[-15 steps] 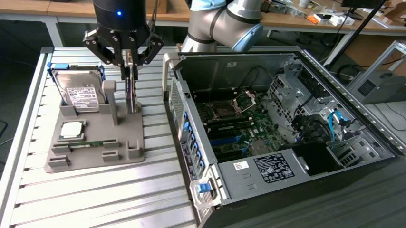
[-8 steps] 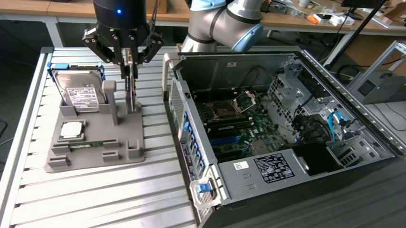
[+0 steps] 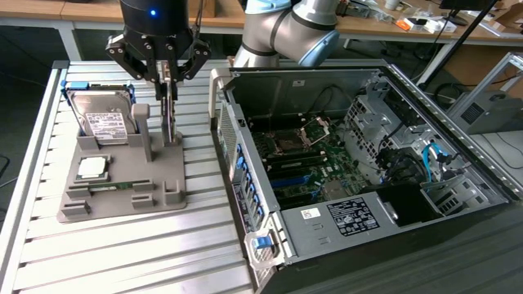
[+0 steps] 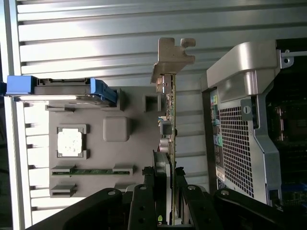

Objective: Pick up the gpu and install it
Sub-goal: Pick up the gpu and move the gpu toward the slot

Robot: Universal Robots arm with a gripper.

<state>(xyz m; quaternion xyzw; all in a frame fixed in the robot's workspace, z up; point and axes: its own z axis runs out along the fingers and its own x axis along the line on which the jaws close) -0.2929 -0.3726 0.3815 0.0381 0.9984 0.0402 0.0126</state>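
Hard drive [image 3: 102, 119] is sitting at the exterior view's left of the grey holder [image 3: 122, 196]. Gripper [image 3: 166, 79], half-closed, is pinching the gpu [image 3: 170, 119], which is standing upright in the holder. Computer case [image 3: 327, 239] is lying open rightward. Risk: the grip being far from the silver bracket [image 4: 172, 55], the card may be pivoting and binding. Gpu is showing edge-on: thin green board.

Slatted metal table [image 3: 122, 257], wooden bench [image 3: 364, 30] behind

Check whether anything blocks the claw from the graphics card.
Nothing visible does. The claw is right at the top of the thin green circuit card with silver end bracket, which stands edge-on in the grey plastic holder.
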